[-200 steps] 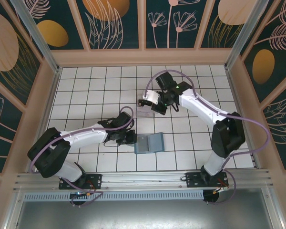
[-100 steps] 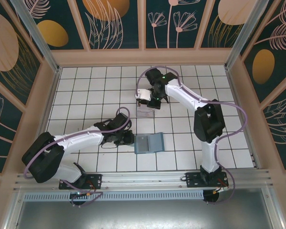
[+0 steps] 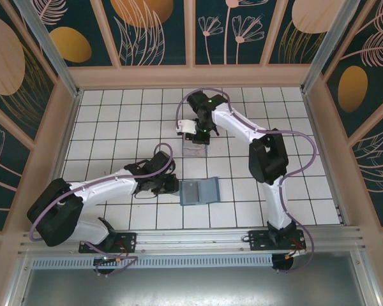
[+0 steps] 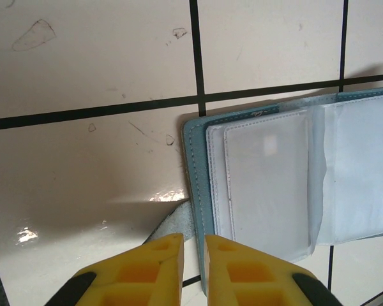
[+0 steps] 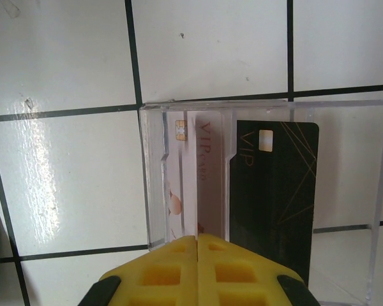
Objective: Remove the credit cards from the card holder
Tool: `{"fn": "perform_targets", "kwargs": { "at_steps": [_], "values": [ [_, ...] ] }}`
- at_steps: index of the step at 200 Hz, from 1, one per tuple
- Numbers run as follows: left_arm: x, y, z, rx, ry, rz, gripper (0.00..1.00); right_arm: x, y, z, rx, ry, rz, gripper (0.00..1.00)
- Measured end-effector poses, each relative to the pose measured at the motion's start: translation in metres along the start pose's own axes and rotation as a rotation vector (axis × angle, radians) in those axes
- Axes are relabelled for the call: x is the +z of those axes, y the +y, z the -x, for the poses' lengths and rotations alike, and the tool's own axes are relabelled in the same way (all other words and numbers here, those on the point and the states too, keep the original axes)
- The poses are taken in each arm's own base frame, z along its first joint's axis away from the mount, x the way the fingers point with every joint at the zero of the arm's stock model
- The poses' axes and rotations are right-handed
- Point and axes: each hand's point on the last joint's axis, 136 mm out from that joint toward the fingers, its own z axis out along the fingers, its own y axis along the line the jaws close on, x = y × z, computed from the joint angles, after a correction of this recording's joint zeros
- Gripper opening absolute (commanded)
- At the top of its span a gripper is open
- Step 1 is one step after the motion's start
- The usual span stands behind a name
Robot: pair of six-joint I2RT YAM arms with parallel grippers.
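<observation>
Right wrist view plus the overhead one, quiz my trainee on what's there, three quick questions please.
1. True or false: the black card lies inside the clear box.
2. The right gripper has its jaws: A wide open, B shut, C half open.
3. Which gripper sits at the edge of the open card holder?
Key: 1 true; 2 B; 3 the left gripper.

Robot lab enclosure, aluminium rail (image 3: 191, 237), white tiled floor (image 3: 108, 121), leaf-patterned wall panels (image 3: 153, 38)
</observation>
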Motion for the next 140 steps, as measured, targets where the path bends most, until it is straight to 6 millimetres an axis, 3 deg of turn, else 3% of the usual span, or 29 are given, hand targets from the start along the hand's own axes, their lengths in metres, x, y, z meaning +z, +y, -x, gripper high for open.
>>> {"fn": "perform_targets", "kwargs": {
  "at_steps": [82, 119, 140],
  "values": [
    [0.000, 0.001, -0.001, -0.001, 0.002, 0.002, 0.17, 0.024, 0.011, -0.003, 0.002, 0.036, 0.072, 0.01],
    [0.000, 0.001, -0.001, -0.004, 0.002, 0.002, 0.17, 0.025, 0.011, -0.004, 0.005, 0.038, 0.074, 0.25],
    [0.000, 0.001, -0.001, -0.004, -0.001, 0.000, 0.17, 0.025, 0.010, -0.003, 0.001, 0.040, 0.065, 0.31]
  ]
}}
